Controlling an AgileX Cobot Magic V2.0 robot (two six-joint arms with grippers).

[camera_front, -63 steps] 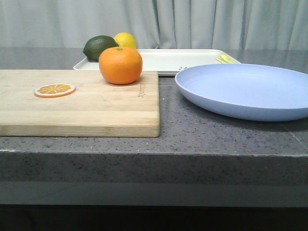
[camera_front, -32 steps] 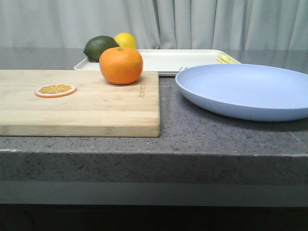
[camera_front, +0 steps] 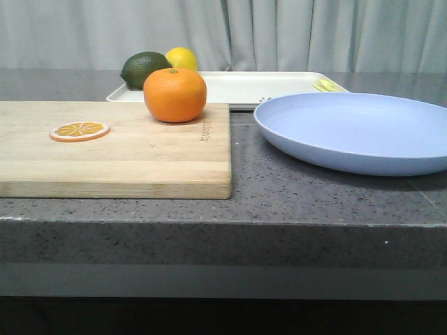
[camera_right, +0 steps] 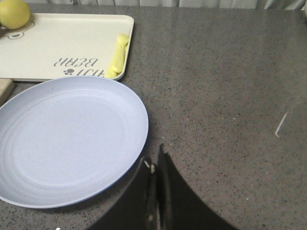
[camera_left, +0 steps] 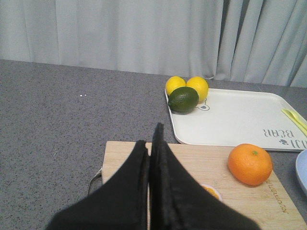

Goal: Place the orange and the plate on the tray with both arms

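Note:
The orange (camera_front: 174,95) (camera_left: 250,164) sits on the far right corner of a wooden cutting board (camera_front: 140,150). To its right lies the lavender-blue plate (camera_front: 356,131) (camera_right: 67,139) on the counter. Behind both is the cream-white tray (camera_front: 258,87) (camera_left: 235,117) (camera_right: 57,45). My left gripper (camera_left: 151,143) is shut and empty, above the board's near left part, well short of the orange. My right gripper (camera_right: 154,160) is shut and empty, high above the counter. Neither gripper shows in the front view.
An orange slice (camera_front: 79,130) lies on the board's left part. A dark green lime (camera_front: 144,69) (camera_left: 183,99) and two lemons (camera_left: 187,87) crowd the tray's far left corner. A pale yellow utensil (camera_right: 117,57) rests on the tray's right edge. A curtain hangs behind the counter.

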